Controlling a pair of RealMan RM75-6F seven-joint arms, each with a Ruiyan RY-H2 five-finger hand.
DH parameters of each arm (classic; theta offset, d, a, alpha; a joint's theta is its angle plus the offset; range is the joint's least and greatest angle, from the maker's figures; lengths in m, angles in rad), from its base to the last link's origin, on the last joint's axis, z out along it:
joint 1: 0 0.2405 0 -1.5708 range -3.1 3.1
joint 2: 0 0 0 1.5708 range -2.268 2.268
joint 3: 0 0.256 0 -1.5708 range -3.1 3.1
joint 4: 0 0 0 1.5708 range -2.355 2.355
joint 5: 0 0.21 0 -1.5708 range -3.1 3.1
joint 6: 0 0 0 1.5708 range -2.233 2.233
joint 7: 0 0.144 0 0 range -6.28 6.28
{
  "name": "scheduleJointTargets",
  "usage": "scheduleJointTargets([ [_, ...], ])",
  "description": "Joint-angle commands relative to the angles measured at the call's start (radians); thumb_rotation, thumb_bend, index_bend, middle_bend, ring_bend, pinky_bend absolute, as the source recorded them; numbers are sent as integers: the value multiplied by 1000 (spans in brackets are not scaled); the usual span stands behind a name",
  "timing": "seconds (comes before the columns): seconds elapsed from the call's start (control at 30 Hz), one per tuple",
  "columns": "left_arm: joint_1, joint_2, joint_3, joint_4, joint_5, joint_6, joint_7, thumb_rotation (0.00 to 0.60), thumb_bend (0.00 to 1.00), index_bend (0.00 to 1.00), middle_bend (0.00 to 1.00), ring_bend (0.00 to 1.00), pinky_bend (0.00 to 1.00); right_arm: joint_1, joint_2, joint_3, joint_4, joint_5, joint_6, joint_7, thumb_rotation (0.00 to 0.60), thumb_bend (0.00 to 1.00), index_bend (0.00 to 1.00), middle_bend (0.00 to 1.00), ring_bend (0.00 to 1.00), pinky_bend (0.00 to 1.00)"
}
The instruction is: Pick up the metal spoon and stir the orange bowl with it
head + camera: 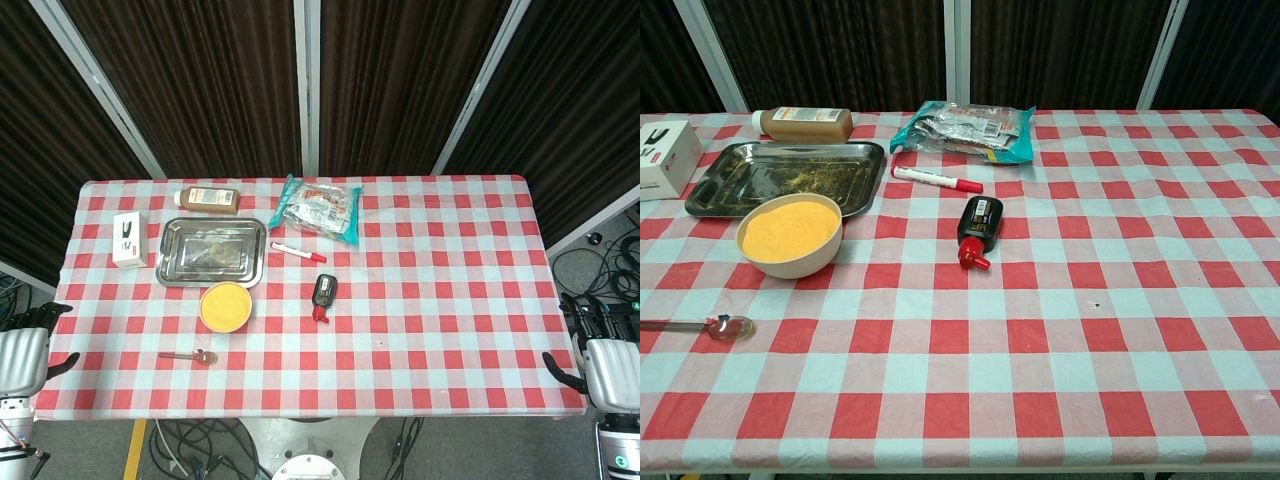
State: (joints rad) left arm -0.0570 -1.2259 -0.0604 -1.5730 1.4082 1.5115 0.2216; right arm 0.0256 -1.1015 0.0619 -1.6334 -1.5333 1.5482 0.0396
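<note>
Only in head view, both hands point(22, 355) point(610, 370) idle, seemingly empty, off-table; spoon point(700, 326) untouched.

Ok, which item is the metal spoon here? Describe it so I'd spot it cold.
Start at the steel tray on the left of the checkered table, then drop to the orange bowl in front of it. The metal spoon lies flat nearer the front edge, the only slim shiny utensil, apart from everything.

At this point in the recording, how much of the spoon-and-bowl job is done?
Nothing yet. The metal spoon lies untouched on the checked tablecloth, near the orange bowl. The left hand and right hand wait empty at the table's edges. Picking up and stirring both remain.
</note>
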Motion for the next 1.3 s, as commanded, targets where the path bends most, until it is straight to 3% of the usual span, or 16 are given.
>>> scheduleJointTargets([
  [0.03, -2, 6, 4, -10, 0, -10, -5, 600, 91, 295, 285, 245, 280, 0, 0, -1, 2, 1, -1, 2, 600, 184, 71, 228, 49, 163],
  [0.27, 2, 9, 6, -15, 13, 3, -2, 600, 92, 195, 163, 156, 223, -1, 2, 0, 9, -2, 3, 14, 600, 184, 71, 227, 50, 163],
  [0.5, -13, 11, 3, -28, 24, -15, -20, 600, 91, 200, 156, 149, 228, 0, 5, -1, 15, -10, 4, 22, 600, 185, 71, 227, 50, 163],
  [0.63, -64, 17, 1, -25, 45, -90, -51, 600, 105, 328, 310, 244, 347, 8, 10, 1, 15, -16, -3, 21, 600, 186, 71, 228, 50, 163],
  [0.8, -162, 16, 6, 5, 88, -231, -112, 600, 155, 413, 484, 443, 621, 14, 14, 4, 10, -12, -10, 21, 600, 185, 71, 233, 49, 163],
  [1.0, -267, -10, 26, 28, 96, -406, -94, 600, 187, 466, 756, 778, 941, 11, 17, 0, 14, -4, -16, 26, 600, 186, 71, 234, 49, 163],
  [1.07, -285, -27, 32, 31, 95, -437, -90, 600, 193, 476, 812, 836, 989, 8, 18, -1, 15, -3, -13, 29, 600, 184, 71, 234, 49, 163],
  [1.3, -310, -117, 52, 57, 37, -506, -58, 600, 209, 505, 858, 872, 1000, 7, 19, -2, 19, 1, -15, 35, 600, 186, 71, 234, 50, 163],
])
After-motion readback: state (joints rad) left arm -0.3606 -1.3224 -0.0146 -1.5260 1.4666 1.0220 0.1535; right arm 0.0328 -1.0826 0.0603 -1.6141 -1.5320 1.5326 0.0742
